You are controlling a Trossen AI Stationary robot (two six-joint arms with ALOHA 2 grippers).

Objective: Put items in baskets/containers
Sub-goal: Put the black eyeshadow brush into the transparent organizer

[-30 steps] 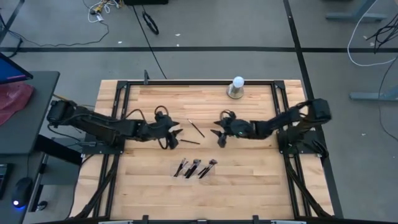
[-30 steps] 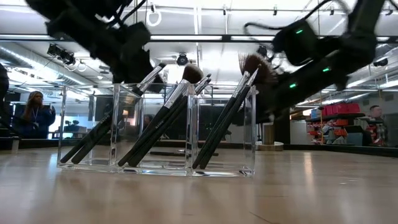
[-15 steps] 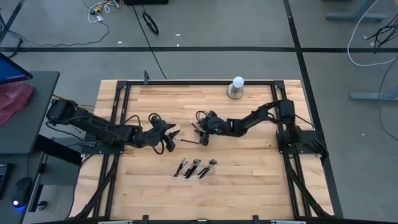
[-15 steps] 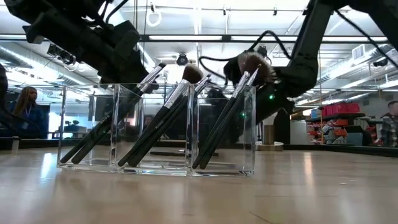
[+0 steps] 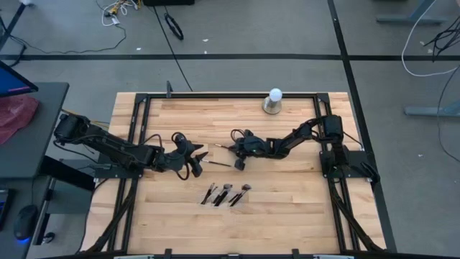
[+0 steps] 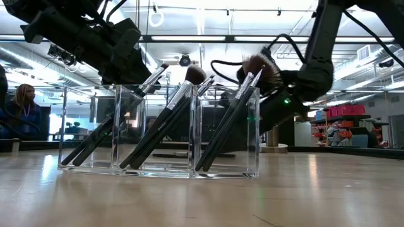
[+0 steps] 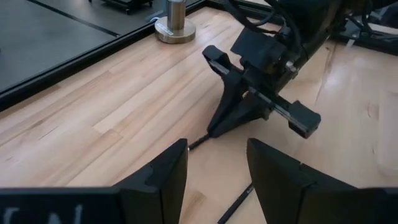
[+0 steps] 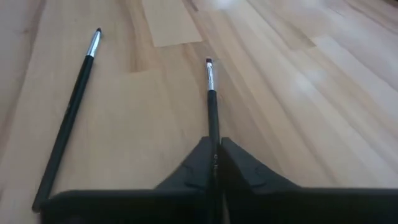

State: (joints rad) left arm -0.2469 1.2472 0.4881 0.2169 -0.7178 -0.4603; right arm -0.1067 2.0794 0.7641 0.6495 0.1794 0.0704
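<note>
Your right gripper (image 5: 236, 150) has its fingers (image 8: 193, 171) pinched together on a slim brush (image 8: 211, 102), which runs straight out from between the fingertips with its small tip ahead and its length low over the wooden table (image 5: 287, 201). A second loose brush (image 8: 68, 118) lies flat on the wood just beside it, at a slight angle and not touching the held one. In the high view that second brush shows as a thin dark line between your two grippers, nearer the left one.

Your left gripper (image 5: 199, 158) sits just across from the right, with its two fingers (image 7: 163, 177) spread apart and nothing between them; the handle end of a brush shows on the boards in the gap ahead of them, and the right gripper is close beyond.

The clear tray (image 6: 158, 129) stands nearer the front edge of the table, apart from both grippers. It has compartments side by side, and several brushes (image 6: 167, 120) lean in them, bristles up.

Near the far edge stands the white ball on its grey base (image 5: 274, 101), well away from the work.
</note>
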